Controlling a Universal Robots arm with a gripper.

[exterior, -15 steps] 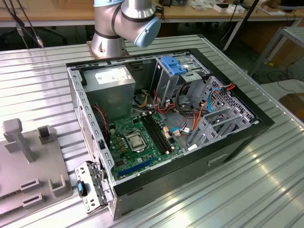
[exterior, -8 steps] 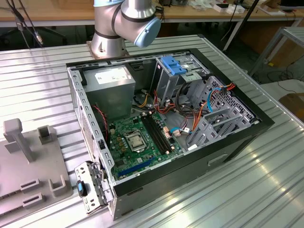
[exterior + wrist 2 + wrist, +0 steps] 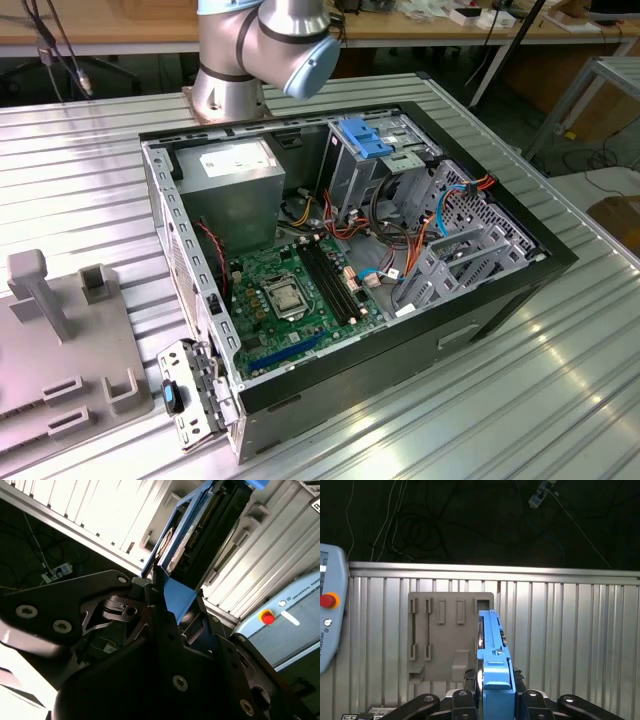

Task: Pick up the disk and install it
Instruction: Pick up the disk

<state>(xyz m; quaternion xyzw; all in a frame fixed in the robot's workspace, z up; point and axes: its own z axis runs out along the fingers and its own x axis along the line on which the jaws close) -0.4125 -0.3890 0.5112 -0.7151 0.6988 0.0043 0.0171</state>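
Note:
The disk (image 3: 492,652), a dark flat drive framed by bright blue rails, is seen edge-on in the first wrist view, held up above the ribbed metal table. My gripper (image 3: 495,692) is shut on its end, with a black finger pressed on each side. In the second wrist view the disk (image 3: 192,525) runs away from the gripper (image 3: 167,602), its blue rail and dark body showing against the table. The open computer case (image 3: 500,300) lies on the table in the exterior view, with its green motherboard (image 3: 290,290) exposed.
A grey fixture plate (image 3: 445,630) with slots and posts lies on the table below the held disk, and also appears as the grey fixture plate (image 3: 60,350) at the exterior view's left. A teach pendant (image 3: 327,615) rests beside it. A light blue bracket (image 3: 365,138) sits atop the case's drive cage.

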